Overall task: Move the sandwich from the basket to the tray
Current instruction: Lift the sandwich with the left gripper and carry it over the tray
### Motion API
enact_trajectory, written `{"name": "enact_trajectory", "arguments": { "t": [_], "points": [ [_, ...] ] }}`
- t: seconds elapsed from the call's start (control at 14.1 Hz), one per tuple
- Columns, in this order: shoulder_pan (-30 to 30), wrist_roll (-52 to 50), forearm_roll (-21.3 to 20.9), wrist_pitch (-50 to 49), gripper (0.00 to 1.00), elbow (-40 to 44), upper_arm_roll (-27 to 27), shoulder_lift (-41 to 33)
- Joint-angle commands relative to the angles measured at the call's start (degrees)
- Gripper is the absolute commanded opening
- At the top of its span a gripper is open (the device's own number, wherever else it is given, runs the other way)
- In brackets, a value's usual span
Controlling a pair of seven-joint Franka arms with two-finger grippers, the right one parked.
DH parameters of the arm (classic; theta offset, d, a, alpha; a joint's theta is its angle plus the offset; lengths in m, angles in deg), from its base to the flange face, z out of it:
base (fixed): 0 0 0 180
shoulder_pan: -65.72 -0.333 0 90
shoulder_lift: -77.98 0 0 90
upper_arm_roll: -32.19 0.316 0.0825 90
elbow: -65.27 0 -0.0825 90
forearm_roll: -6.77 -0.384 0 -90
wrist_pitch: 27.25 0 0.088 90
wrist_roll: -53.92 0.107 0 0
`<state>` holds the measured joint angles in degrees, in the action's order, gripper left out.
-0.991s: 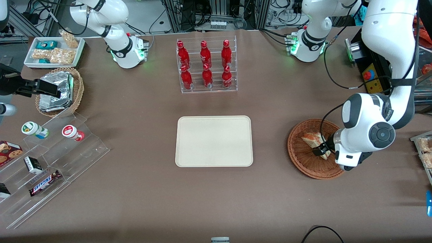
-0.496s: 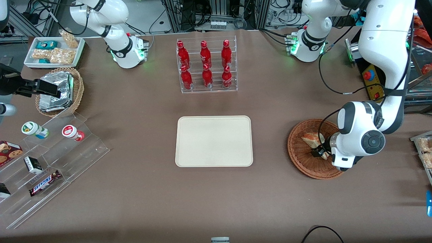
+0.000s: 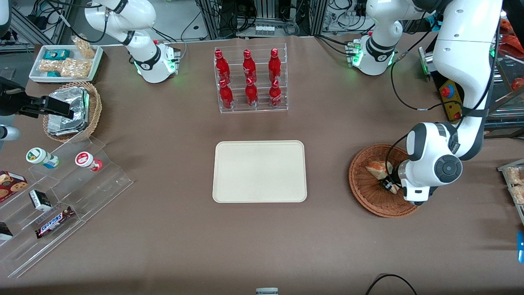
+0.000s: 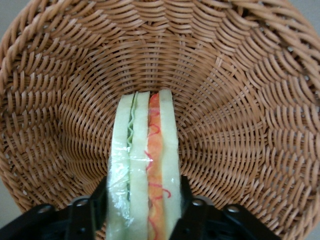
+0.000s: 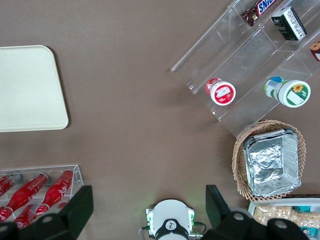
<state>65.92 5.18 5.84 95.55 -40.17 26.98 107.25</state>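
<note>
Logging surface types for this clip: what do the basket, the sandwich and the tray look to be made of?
The basket looks like woven wicker, matte reddish-brown, with its strands plainly showing. The sandwich seems to be soft white bread with orange and green filling under a glossy clear wrap, judging by the wrinkled shine; the end effector is closed on it inside the basket. The tray is smooth, matte cream, possibly plastic or moulded fibre.
</note>
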Motion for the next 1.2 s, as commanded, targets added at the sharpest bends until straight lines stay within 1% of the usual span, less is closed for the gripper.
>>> {"name": "enact_trajectory", "arguments": {
  "t": [0.0, 0.14, 0.35, 0.57, 0.71, 0.99, 1.13],
  "points": [
    [0.06, -0.93, -0.3, -1.06, 0.14, -0.38, 0.11, -1.93],
    [0.15, -0.31, -0.56, -2.56, 0.13, 0.32, 0.11, -3.33],
    [-0.02, 1.09, -1.0, -6.59, 0.13, 2.86, 0.37, -3.43],
    [-2.48, 5.56, -0.74, -10.11, 0.12, 3.14, 0.29, -7.54],
    [-2.75, 9.08, -0.74, -13.53, 0.12, 3.49, 0.29, -10.18],
    [-2.14, 14.63, -0.82, -19.43, 0.12, 3.93, -0.06, -14.49],
    [0.05, 14.72, -0.91, -19.79, 0.12, 3.58, -0.94, -15.37]
  ]
}}
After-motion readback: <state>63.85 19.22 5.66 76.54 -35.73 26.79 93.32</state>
